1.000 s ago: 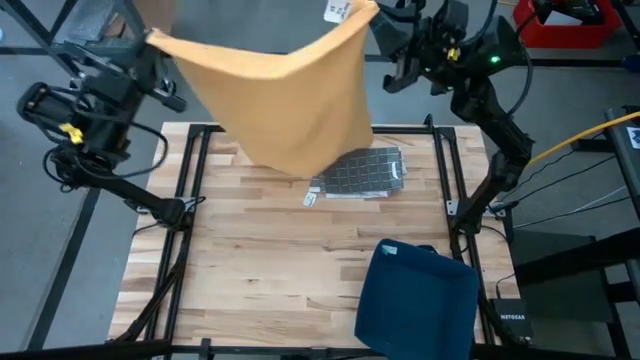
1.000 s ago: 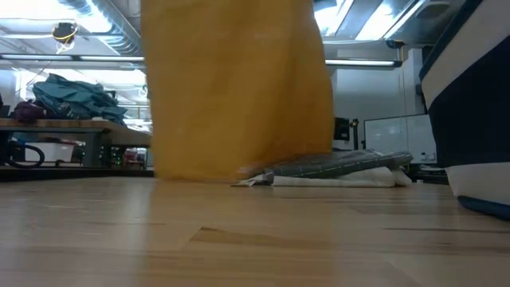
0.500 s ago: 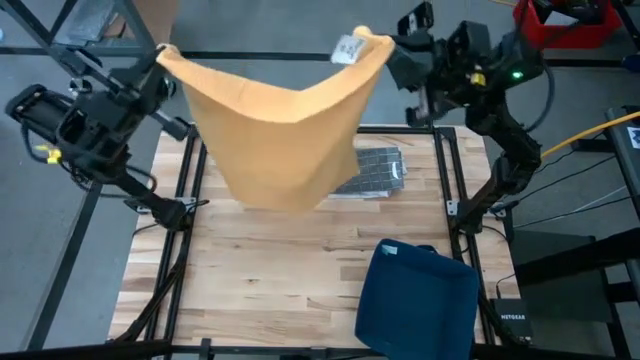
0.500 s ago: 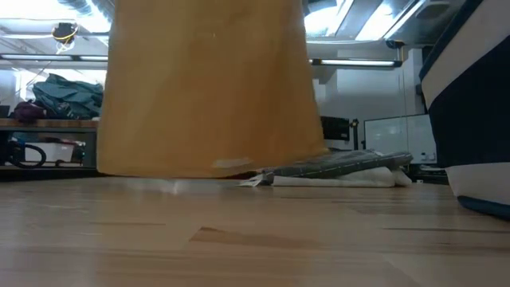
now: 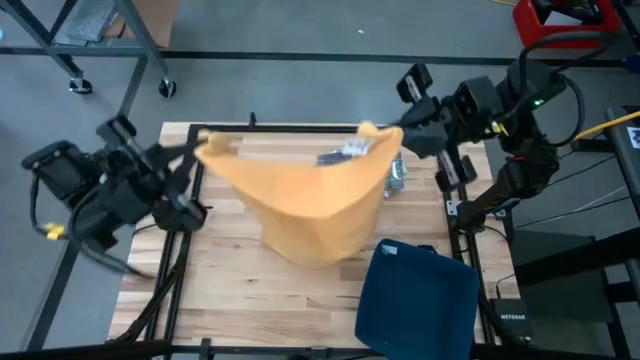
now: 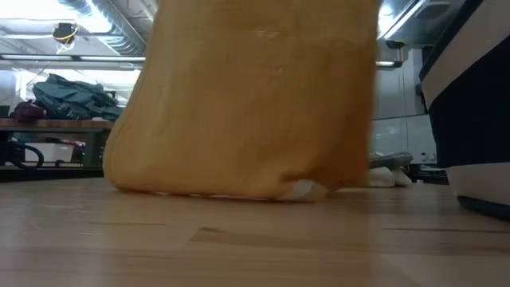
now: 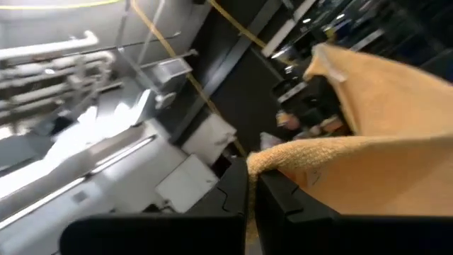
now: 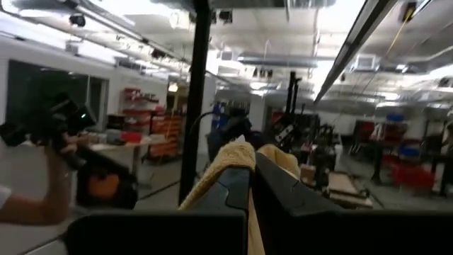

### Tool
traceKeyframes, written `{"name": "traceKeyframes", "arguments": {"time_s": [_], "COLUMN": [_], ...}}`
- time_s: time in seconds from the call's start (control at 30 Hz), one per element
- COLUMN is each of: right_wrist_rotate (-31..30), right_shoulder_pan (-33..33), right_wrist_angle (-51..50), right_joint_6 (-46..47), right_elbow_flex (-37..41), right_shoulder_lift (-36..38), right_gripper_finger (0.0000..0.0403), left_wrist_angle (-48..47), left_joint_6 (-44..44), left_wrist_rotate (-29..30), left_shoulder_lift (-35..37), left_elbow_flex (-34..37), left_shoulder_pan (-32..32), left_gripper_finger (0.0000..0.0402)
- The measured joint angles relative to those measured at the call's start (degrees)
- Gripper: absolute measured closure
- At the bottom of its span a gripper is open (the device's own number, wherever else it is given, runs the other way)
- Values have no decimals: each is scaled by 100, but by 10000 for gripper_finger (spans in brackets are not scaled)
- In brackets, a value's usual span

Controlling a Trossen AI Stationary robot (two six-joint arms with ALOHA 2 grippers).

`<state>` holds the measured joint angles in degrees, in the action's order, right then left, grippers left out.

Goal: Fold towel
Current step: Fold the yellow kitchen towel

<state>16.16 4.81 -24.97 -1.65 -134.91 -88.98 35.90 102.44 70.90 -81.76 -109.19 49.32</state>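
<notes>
The towel (image 5: 310, 205) hangs between the two arms over the middle of the table (image 5: 240, 290), its upper edge stretched along the far side and sagging in the middle, its lower edge resting on the wood nearer the centre. The left gripper (image 5: 196, 150) is clenched on one top corner near the table's far left corner; the right gripper (image 5: 398, 137) is clenched on the other near the far right corner. Both wrist views show cloth pinched between closed fingers.

The towel looks soft, thick and light: it drapes, billows and bunches where it lands, so it will not keep a crease unless laid flat. The corners are the sensible holds, with the edge between them kept taut.

A grey cloth (image 5: 394, 176) peeks out behind it by the far right, and a blue bin stands at the near right edge.
</notes>
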Motion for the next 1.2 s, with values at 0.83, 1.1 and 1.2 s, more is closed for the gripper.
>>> {"name": "traceKeyframes", "arguments": {"time_s": [0.83, 1.1, 1.2], "right_wrist_rotate": [16, -917, -1292], "right_shoulder_pan": [6, 3, -6], "right_wrist_angle": [603, 120, -295], "right_joint_6": [0, -37, -73], "right_elbow_flex": [-3, -4, 0], "right_shoulder_lift": [90, -58, -196], "right_gripper_finger": [389, 389, 389], "left_wrist_angle": [100, 100, 61], "left_joint_6": [-403, -599, -583], "left_wrist_rotate": [61, 204, 218], "left_shoulder_lift": [636, 1237, 1331], "left_elbow_flex": [-546, -520, -281], "left_shoulder_pan": [686, 682, 684], "left_gripper_finger": [401, 401, 401]}}
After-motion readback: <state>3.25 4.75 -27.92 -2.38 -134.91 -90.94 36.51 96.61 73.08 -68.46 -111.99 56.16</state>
